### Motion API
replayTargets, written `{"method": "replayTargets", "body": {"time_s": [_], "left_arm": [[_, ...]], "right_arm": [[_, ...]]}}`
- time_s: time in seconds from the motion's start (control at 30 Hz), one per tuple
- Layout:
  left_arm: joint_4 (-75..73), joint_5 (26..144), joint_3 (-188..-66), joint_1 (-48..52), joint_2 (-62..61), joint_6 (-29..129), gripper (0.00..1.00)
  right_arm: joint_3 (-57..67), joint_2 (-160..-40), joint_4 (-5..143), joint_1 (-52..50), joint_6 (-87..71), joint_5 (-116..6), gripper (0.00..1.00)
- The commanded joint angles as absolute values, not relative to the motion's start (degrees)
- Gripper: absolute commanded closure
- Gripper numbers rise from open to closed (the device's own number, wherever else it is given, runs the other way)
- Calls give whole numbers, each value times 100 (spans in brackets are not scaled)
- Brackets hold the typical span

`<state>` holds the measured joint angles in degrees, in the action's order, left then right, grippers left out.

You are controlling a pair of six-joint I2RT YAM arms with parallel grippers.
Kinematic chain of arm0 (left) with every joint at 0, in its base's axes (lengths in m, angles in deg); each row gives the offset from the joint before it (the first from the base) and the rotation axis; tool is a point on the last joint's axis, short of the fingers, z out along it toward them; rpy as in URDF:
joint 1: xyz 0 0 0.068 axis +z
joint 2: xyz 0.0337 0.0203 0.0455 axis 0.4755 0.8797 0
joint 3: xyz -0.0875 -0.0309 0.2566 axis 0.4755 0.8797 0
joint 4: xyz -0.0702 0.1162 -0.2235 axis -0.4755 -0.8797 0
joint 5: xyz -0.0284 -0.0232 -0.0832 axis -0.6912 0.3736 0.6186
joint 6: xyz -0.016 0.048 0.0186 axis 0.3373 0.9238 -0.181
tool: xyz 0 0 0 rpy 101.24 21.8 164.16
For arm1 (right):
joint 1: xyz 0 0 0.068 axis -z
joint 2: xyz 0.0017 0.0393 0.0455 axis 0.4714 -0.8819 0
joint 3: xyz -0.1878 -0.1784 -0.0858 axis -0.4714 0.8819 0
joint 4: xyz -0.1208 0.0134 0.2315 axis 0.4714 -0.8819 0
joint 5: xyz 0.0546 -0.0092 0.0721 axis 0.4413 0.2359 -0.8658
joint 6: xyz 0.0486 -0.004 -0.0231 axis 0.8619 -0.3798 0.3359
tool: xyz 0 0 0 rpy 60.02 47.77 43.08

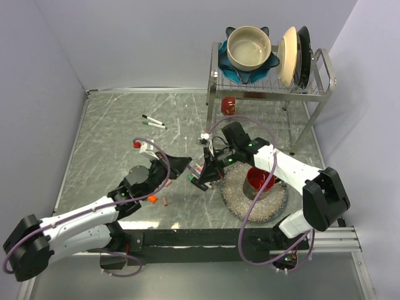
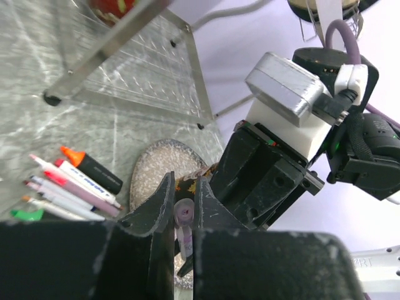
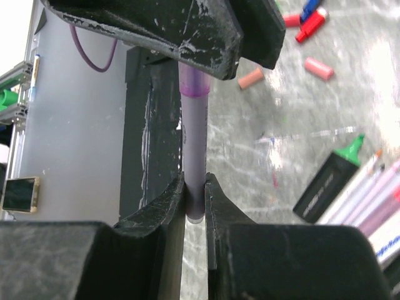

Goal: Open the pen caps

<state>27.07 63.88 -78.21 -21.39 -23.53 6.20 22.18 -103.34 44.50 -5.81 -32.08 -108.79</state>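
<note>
The left gripper (image 2: 183,195) and right gripper (image 3: 195,187) meet nose to nose, both clenched on one purple pen (image 3: 194,144). Its long axis runs six to twelve in the right wrist view, with right on the barrel at six and left on the purple cap (image 3: 192,80) at twelve, so the pull should follow that axis.

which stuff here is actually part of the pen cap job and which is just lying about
Job:
- purple pen, clamped in right gripper
- its cap, pinched by left gripper
- pile of pens
- loose caps on the table

Lying about:
- dish rack
- bowls
- plates
- red cup
- round mat
</note>
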Motion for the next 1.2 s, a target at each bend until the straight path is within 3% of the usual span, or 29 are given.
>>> {"method": "replayTargets", "body": {"time_s": [0.0, 0.1, 0.33, 0.5, 0.7, 0.93, 1.17], "left_arm": [[1724, 4893, -8140, -2013, -3285, 702, 99], [1361, 4530, -8114, -1698, -3768, 693, 99], [464, 5162, -8193, -493, -4191, 587, 99], [-256, 5391, -8166, -149, -4183, 474, 99], [-950, 5944, -7895, 281, -3656, 254, 99], [-1470, 6341, -7937, 730, -2356, 25, 99], [-1584, 6156, -7903, 756, -2398, 86, 99]], "right_arm": [[1996, -10430, 4194, -650, -3449, -10954, 100], [2049, -10553, 4282, -764, -3344, -10937, 100], [1953, -10712, 4194, -931, -3361, -10560, 100], [2031, -10571, 4501, -914, -3028, -9550, 100], [2093, -10606, 4809, -888, -2720, -7846, 100], [1979, -10834, 4616, -896, -2904, -6843, 100], [1768, -11335, 4362, -905, -2983, -6358, 100]]}}
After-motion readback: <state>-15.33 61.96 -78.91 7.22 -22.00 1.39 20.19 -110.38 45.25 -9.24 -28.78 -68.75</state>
